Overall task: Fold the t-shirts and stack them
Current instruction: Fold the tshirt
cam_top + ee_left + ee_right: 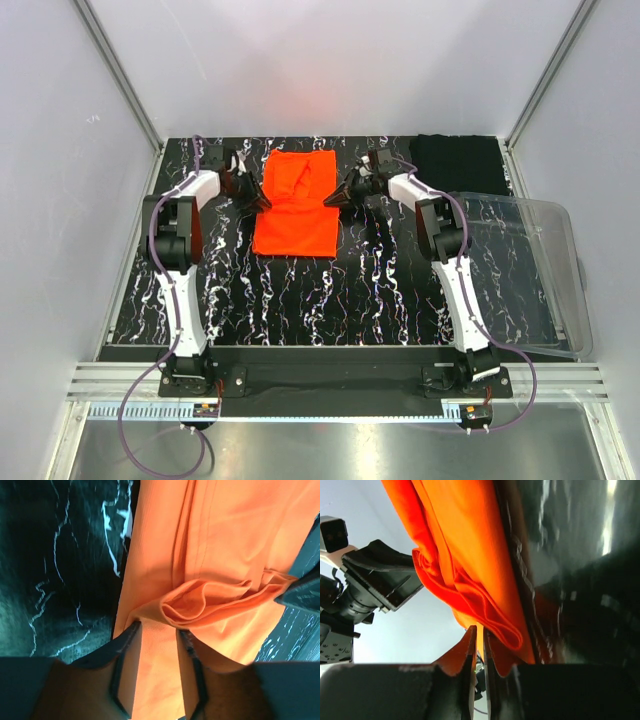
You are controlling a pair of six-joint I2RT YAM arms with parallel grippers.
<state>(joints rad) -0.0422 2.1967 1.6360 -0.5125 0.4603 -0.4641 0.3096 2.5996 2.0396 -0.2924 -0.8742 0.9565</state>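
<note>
A black, white-veined table [300,300] stands enclosed by pale walls [60,200] on its left, far and right sides; aluminium rails [330,378] run along its near edge.

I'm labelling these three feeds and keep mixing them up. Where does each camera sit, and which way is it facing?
Top external: above and behind the arm bases, looking down at the table; shows left arm, right arm, orange-red t-shirt, black t-shirt, clear bin.
Left wrist: on the left arm, looking along the left fingers onto the orange-red t-shirt's edge.
Right wrist: on the right arm, low, looking across past the right fingers; the left arm shows beyond.
Both wrist views share the bunched fold.
</note>
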